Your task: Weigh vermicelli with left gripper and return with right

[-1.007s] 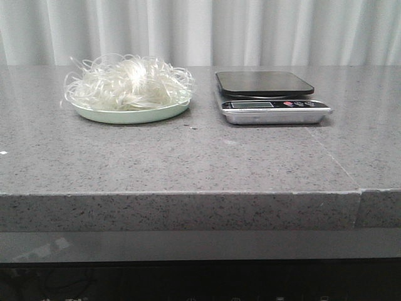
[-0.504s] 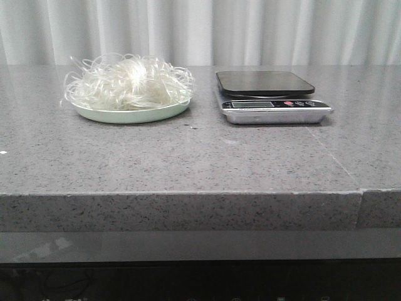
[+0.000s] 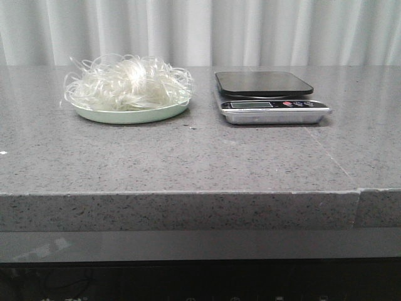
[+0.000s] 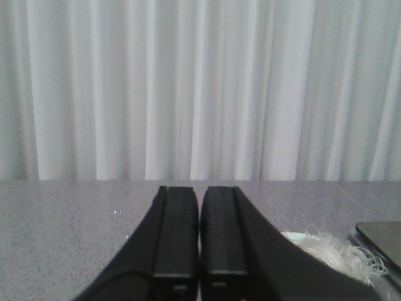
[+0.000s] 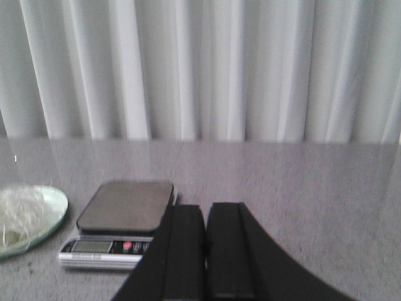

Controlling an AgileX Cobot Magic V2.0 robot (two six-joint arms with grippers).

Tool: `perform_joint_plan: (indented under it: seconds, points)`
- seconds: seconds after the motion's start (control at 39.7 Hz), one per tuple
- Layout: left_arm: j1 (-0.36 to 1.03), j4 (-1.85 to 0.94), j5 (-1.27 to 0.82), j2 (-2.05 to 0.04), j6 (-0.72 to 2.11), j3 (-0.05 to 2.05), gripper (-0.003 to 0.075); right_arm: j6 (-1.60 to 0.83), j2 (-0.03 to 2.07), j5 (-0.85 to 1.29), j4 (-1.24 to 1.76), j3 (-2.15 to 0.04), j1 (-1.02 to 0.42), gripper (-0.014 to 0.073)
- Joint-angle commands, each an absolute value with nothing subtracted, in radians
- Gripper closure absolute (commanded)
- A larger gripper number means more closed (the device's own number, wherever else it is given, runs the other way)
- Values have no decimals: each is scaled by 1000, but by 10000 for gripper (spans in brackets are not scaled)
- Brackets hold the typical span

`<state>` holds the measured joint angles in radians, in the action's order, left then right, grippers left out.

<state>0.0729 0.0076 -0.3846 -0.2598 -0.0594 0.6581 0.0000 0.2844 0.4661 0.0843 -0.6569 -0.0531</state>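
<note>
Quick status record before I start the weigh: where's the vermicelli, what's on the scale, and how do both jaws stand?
vermicelli: heaped on the pale green plate, left of the scale, untouched
scale: on the counter, platform bare; display unreadable
left gripper: jaws together, holding nothing, off the counter, vermicelli beside it in the left wrist view
right gripper: jaws together, holding nothing, scale ahead in the right wrist view
arms in front view: neither visible
task step: weighing not yet begun
</note>
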Motion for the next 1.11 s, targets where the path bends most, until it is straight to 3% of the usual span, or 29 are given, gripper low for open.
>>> perform_joint_plan:
  seconds: [0.0,0.38,0.83,0.91,0.98,1.08]
  points:
    - [75,0,-399,-344,-68,740,565,-11,387,506,76,-748,-54,428]
    - [75,0,-520,-502,-68,718,565,-11,589,629,76,-762,-54,428]
    - [75,0,-516,-558,-68,694,554,-27,651,634,75,-762,-54,416]
    - [75,0,-516,-558,-68,694,480,-38,651,634,75,-762,-54,337]
    - [75,0,-516,-558,-68,694,312,-39,651,633,75,-762,-54,200]
    - [75,0,-516,-558,-68,694,168,-39,651,633,75,-762,-54,68]
